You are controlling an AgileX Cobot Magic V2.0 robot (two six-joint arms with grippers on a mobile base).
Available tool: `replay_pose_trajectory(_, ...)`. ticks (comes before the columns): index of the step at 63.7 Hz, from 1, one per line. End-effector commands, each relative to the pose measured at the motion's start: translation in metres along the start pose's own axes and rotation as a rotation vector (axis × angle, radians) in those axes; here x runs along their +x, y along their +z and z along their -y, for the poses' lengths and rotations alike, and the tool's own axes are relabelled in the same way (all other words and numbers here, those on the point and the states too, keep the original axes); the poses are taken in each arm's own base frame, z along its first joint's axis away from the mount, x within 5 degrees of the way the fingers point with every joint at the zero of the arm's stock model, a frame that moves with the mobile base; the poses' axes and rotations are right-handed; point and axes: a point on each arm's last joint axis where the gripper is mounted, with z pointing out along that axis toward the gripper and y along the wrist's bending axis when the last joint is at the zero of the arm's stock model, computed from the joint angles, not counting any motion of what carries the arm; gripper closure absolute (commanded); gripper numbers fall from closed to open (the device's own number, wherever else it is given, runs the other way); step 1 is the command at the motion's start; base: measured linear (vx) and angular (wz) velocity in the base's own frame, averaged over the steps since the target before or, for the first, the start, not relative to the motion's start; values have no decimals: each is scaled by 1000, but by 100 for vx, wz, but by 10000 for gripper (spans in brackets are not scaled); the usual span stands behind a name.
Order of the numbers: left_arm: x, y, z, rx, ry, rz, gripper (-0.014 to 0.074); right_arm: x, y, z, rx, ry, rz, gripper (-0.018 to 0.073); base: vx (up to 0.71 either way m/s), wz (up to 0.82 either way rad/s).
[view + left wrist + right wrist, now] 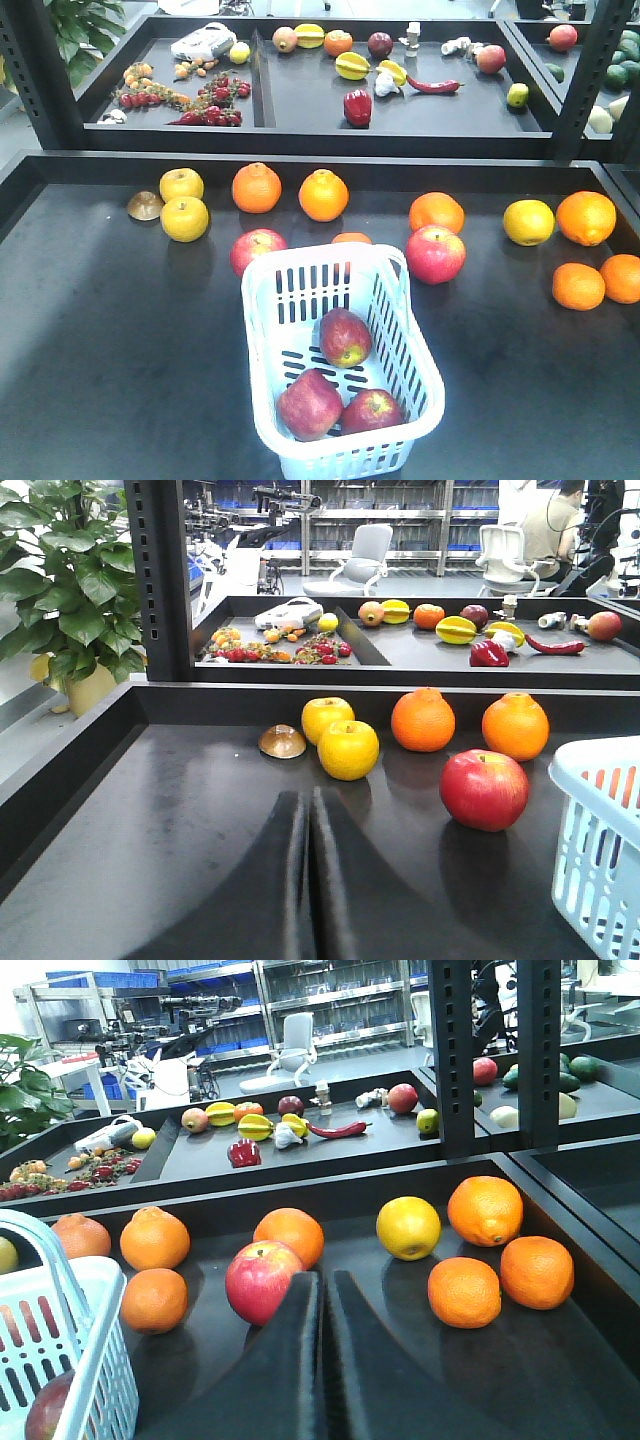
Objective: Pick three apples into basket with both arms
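Observation:
The pale blue-white basket (340,462) stands at the front middle of the black table. Three dark red apples lie in it: one toward the back (345,337) and two at the front (309,403) (372,410). The arms do not show in the front view. My left gripper (307,798) is shut and empty, low over the table left of the basket (590,785). My right gripper (322,1280) is shut and empty too, to the right of the basket (105,1290), where one apple (50,1410) peeks through the slots.
Two brighter red apples (257,250) (435,254) sit just behind the basket. Oranges (257,187) (586,217), yellow apples (185,218) and a yellow fruit (528,222) line the back of the table. A raised rim and a rear tray (300,100) of mixed produce lie beyond.

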Motion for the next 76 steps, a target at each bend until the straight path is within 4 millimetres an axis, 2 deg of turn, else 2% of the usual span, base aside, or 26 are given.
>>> replay_pose_trajectory(1, -16, -3, 1, 2, 1, 116, 602, -3, 0, 0, -4, -9, 74, 564, 0, 0)
replay_pose_trajectory(76, -16, -3, 1, 2, 1, 116, 602, -3, 0, 0, -4, -16, 75, 564, 0, 0)
